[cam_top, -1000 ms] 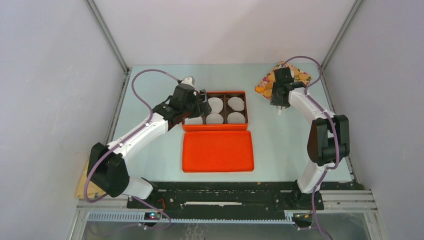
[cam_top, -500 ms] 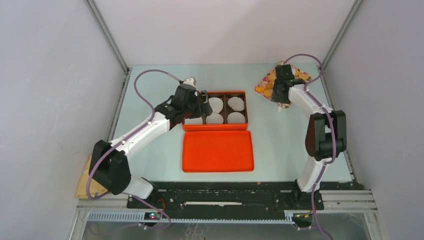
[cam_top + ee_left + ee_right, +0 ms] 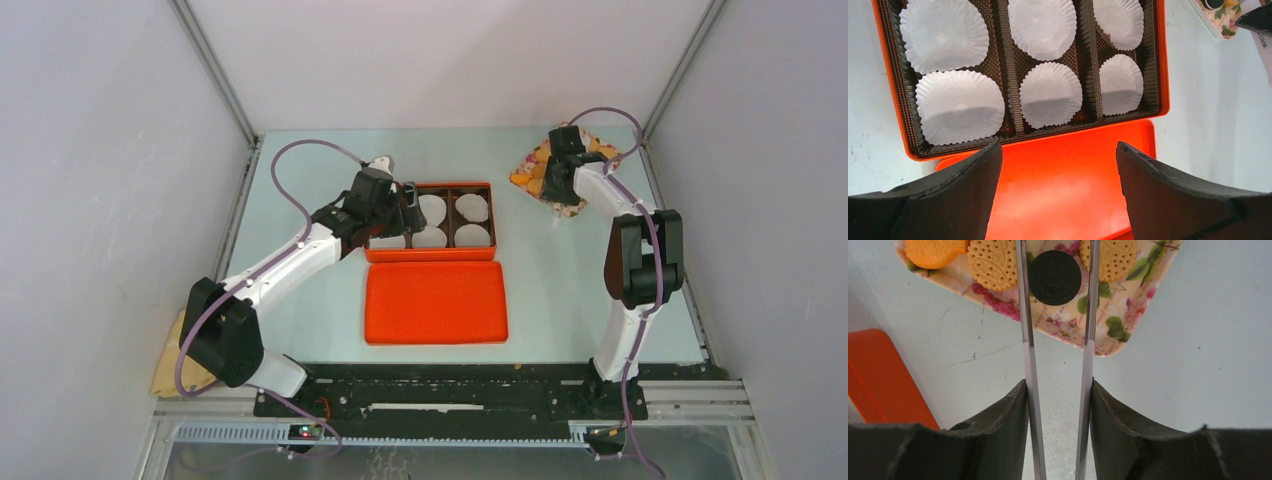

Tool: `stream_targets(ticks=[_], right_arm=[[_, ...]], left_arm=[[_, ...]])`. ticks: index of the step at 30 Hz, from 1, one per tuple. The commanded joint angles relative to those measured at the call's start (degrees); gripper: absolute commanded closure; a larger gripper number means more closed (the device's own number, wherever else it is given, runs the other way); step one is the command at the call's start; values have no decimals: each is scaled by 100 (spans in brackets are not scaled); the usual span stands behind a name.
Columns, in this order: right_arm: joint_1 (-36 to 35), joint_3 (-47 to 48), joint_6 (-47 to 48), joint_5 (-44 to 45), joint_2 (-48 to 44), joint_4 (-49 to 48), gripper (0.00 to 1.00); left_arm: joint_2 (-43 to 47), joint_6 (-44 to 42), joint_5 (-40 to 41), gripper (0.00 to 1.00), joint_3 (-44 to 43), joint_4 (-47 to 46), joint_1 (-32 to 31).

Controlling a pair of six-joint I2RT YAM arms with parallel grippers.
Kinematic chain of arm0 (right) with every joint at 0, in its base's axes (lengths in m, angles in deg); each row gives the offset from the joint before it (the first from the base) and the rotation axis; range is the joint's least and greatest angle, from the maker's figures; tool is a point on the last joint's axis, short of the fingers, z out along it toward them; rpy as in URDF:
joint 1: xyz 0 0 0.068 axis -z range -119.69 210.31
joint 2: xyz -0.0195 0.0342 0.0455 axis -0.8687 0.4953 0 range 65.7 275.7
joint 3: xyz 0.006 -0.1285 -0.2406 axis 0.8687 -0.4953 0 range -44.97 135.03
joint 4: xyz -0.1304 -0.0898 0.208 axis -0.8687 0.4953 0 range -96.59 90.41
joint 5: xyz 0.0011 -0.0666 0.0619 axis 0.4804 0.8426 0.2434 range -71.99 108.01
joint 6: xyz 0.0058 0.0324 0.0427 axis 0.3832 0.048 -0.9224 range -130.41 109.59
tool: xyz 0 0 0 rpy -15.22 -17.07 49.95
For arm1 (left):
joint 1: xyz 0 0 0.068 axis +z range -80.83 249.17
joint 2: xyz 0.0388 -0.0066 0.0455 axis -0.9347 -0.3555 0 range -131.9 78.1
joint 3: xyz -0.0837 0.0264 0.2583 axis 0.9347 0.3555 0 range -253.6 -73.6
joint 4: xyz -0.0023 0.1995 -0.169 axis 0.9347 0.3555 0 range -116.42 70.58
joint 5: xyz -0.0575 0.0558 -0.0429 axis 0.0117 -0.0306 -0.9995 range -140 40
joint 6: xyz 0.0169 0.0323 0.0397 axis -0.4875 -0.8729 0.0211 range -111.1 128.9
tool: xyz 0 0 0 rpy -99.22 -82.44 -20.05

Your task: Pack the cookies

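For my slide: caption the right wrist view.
Open right gripper brackets a dark cookie on the floral tray.

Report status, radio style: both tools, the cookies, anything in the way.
Left tool open at the box, six liners empty. Right tool open, straddling a dark cookie on the tray. No obstruction seen.

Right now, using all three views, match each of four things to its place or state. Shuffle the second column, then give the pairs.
1 dark cookie
2 orange lid
3 white liners
4 left gripper

A open, holding nothing
B on the floral tray
C in brown compartments of the box
D flat on the table beside the box

Pairs: 1-B, 2-D, 3-C, 4-A
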Motion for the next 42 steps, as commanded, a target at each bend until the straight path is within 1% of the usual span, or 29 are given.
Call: stream_targets(ticks=[1, 5, 16, 21, 24, 25, 28, 30, 34, 36, 39, 42], right_arm=[[124, 274, -217, 50, -8, 23, 49], [199, 340, -212, -53, 13, -20, 49], [296, 902, -298, -401, 595, 114, 51], [299, 882, -307, -303, 525, 127, 58], [296, 727, -332, -343, 299, 5, 67], [291, 637, -341, -365, 192, -68, 69], [253, 349, -346, -358, -216, -240, 72], [199, 178, -323, -351, -530, -321, 73], [73, -54, -255, -432, -1158, -339, 76], [11, -140, -262, -523, -1382, -290, 77], [-105, -234, -244, -647, -1630, -258, 78], [-181, -235, -199, -648, -1672, -170, 79]], left_arm=[[30, -72, -93, 12, -184, -181, 9], [29, -72, -124, 12, -173, -205, 7], [11, -78, -140, 12, -141, -216, 9], [21, -75, -133, 12, -149, -207, 15], [33, -56, -123, 12, -165, -208, 15], [49, -48, -89, 12, -173, -199, 14], [134, -30, 266, 12, -341, 17, 34], [232, 91, 290, 12, -465, 147, 199], [441, 722, -640, 12, -308, -216, 1041], [476, 919, -758, 12, -244, -340, 1368], [492, 991, -787, 13, -289, -308, 1602], [564, 961, -744, 13, -271, -303, 1624]])
